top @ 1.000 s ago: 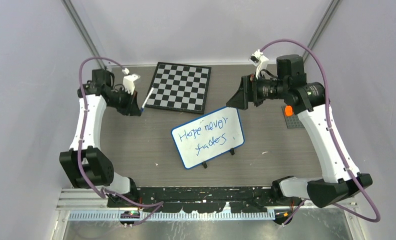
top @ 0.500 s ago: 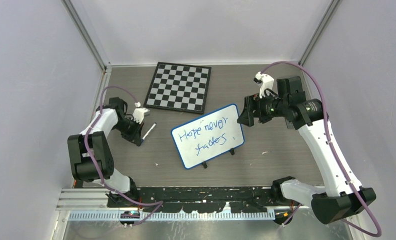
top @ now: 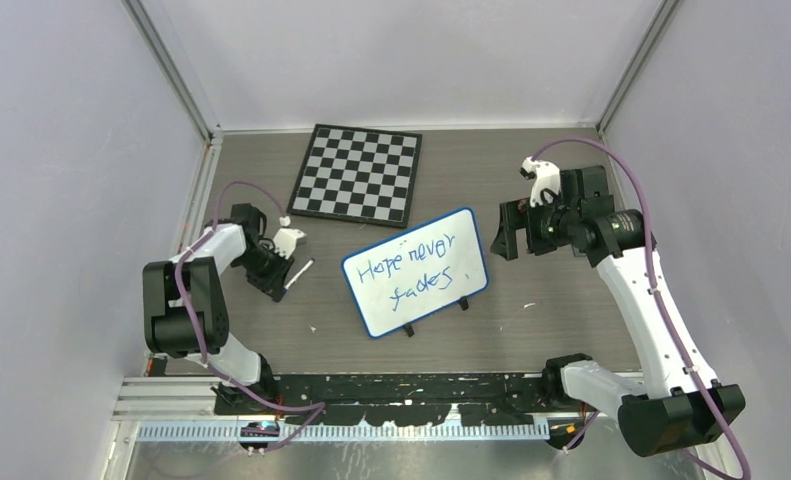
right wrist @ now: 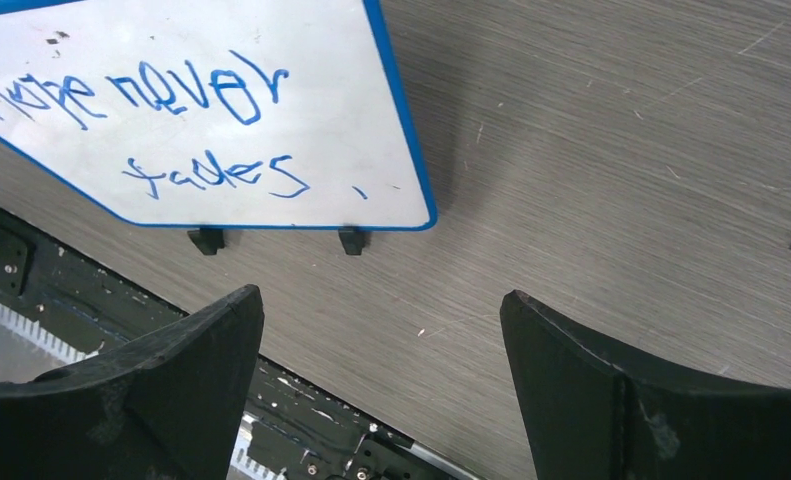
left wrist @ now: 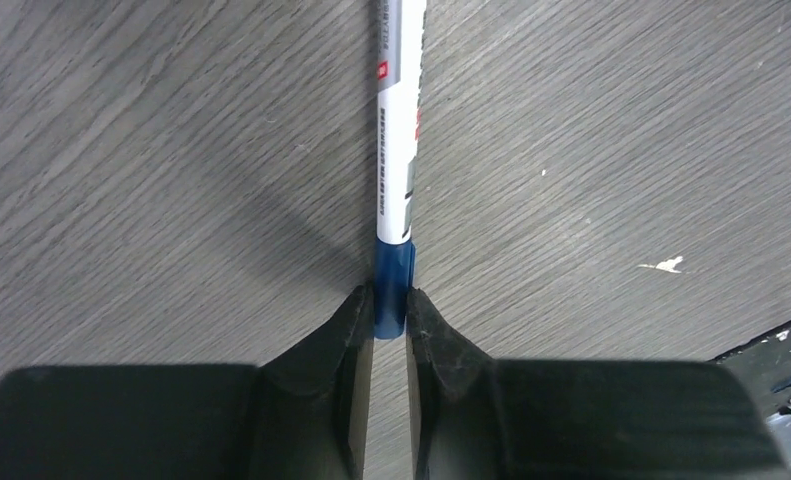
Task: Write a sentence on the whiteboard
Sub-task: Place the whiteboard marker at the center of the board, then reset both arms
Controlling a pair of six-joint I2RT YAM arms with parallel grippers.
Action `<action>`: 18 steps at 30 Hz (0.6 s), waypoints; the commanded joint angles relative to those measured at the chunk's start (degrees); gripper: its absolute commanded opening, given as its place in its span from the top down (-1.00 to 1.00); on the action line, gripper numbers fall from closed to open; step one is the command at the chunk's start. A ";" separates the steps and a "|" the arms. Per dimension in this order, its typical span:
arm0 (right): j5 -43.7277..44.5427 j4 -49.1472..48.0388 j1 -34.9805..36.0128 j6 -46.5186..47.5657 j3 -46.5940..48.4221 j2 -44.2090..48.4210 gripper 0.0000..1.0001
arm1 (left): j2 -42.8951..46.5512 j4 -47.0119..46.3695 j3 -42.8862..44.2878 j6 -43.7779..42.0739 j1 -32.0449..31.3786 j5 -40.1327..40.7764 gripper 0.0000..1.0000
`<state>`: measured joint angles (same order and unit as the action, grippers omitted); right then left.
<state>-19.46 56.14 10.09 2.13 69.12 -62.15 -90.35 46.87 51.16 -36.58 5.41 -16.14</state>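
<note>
Whiteboard: the small white rectangular whiteboard point(top: 386, 315) with the blue rim and rounded corners sat mid-counter, turned at an angle, with its two little black feet showing along the near edge.
Sentence: the blue handwritten sentence point(top: 411, 265) was on it in two lines, "Hope never" on top and "fades" underneath. It read fine from the right wrist cam too point(right wrist: 171, 110).
Left pincer: the left pincer point(top: 281, 283) was down low on the counter, left of the whiteboard and well apart from it. The wrist cam had its black fingers nearly together point(left wrist: 391, 300), pinching the blue end of a white marker point(left wrist: 399, 150). They looked to be touching it on both sides.
Marker: it was lying flat on the wood grain, pointing away from the fingers toward the chessboard side point(top: 298, 272).
Right pincer: the right pincer point(top: 508, 232) hung just off the whiteboard's right edge with its fingers spread wide point(right wrist: 381, 298), and only bare counter showed between them.
Chessboard: the flat black-and-white checkered chessboard point(top: 359, 172) was at the back, beyond the whiteboard and not touching it.
Counter: the grey wood-grain counter point(top: 541, 300) had a few pale specks on it.
</note>
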 commanded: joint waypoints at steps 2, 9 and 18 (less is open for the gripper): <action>0.83 -2.32 -2.49 1.57 0.35 0.82 -0.85 | 2.02 -1.21 -1.18 -0.89 -0.74 1.78 0.36; -2.72 -1.52 -7.78 3.29 3.72 -2.93 -0.86 | 6.76 7.04 5.13 0.19 -0.75 -2.90 -0.45; -9.98 -0.49 -21.57 5.81 14.74 -12.90 -0.86 | 3.94 13.44 29.77 9.43 3.24 -13.30 -0.99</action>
<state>-24.40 56.27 -5.41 5.63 77.25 -71.50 -86.04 58.33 71.94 -32.77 5.37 -21.76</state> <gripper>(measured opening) 0.928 0.994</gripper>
